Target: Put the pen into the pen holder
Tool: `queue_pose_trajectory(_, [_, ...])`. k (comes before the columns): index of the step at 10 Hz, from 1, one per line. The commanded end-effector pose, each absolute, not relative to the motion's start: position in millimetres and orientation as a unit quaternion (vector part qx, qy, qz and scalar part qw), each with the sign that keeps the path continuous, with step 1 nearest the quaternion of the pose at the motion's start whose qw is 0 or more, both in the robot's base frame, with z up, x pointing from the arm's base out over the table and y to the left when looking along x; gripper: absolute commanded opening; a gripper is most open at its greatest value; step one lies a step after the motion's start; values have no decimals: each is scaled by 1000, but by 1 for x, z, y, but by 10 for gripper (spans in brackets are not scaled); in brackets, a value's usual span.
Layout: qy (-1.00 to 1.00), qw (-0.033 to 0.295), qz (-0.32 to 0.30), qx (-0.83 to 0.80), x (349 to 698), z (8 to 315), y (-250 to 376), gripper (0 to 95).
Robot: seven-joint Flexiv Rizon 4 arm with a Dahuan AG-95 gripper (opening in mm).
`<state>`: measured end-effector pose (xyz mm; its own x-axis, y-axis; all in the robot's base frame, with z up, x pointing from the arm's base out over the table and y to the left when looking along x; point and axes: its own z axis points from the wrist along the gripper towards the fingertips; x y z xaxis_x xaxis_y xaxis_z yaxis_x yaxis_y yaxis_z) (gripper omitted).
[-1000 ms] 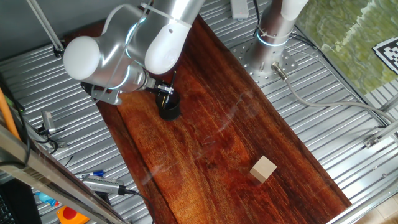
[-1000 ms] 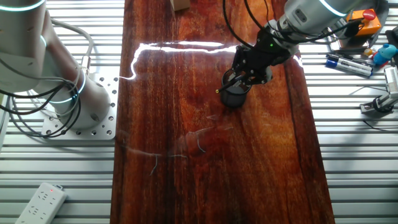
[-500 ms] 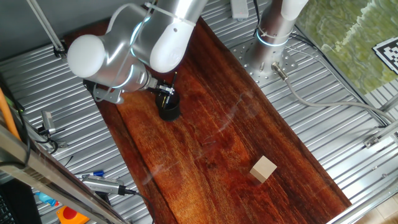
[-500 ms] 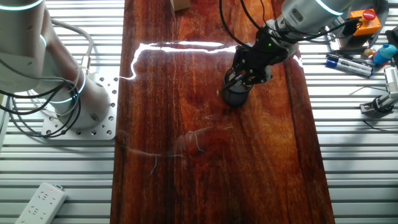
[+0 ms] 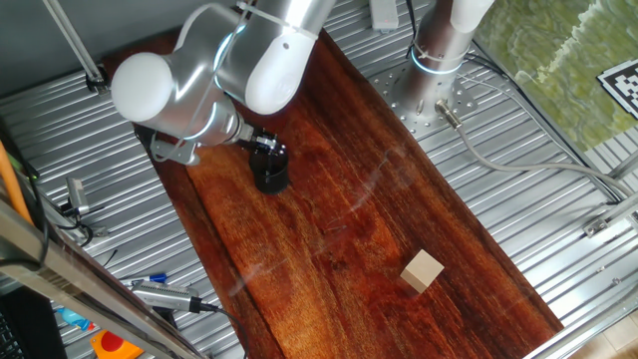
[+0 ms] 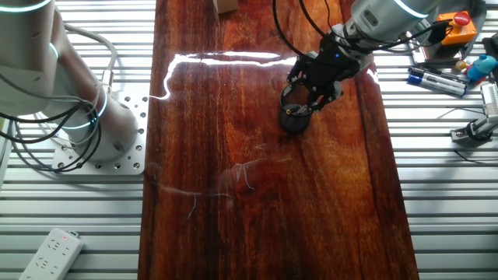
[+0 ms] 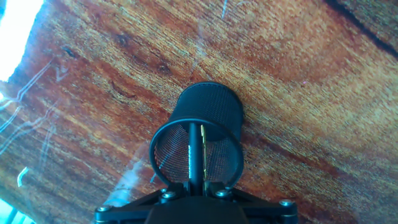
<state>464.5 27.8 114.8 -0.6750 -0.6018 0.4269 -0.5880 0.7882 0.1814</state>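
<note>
The pen holder, a small black mesh cup, stands on the wooden board in one fixed view (image 5: 271, 179), in the other fixed view (image 6: 292, 119) and in the hand view (image 7: 209, 102). The thin black pen (image 7: 194, 155) stands nearly upright inside the cup, its lower end in the hollow and its upper end running up between my fingers. My gripper (image 7: 194, 186) sits right above the cup's rim and looks shut on the pen's upper end. It also shows in one fixed view (image 5: 263, 146) and in the other fixed view (image 6: 307, 89). My fingertips are mostly hidden by the hand body.
A tan wooden block (image 5: 422, 270) lies far down the board, and shows at the top edge in the other fixed view (image 6: 226, 5). Blue-and-silver markers (image 6: 434, 78) lie on the metal table beside the board. The arm's base (image 6: 93, 117) and a power strip (image 6: 50, 250) are at the left.
The pen stuck out sideways past the cup's rim before. It now stands nearly upright inside the cup, and my gripper has stayed in place over the cup.
</note>
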Motion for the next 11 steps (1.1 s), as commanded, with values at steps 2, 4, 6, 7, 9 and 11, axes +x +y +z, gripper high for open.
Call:
queue_pose_trajectory(2, [-950,162,-17,265,468,119,27,0])
queue_pose_trajectory(4, [-960,132,-18,247,475,137,30,0])
queue_pose_trajectory(6, [-972,96,-13,212,485,152,38,0])
queue_pose_trajectory(7, [-978,68,-8,195,492,152,45,0])
queue_pose_trajectory(9, [-983,39,-10,179,507,143,58,0])
queue_pose_trajectory(11, [-986,15,-20,164,524,131,74,0])
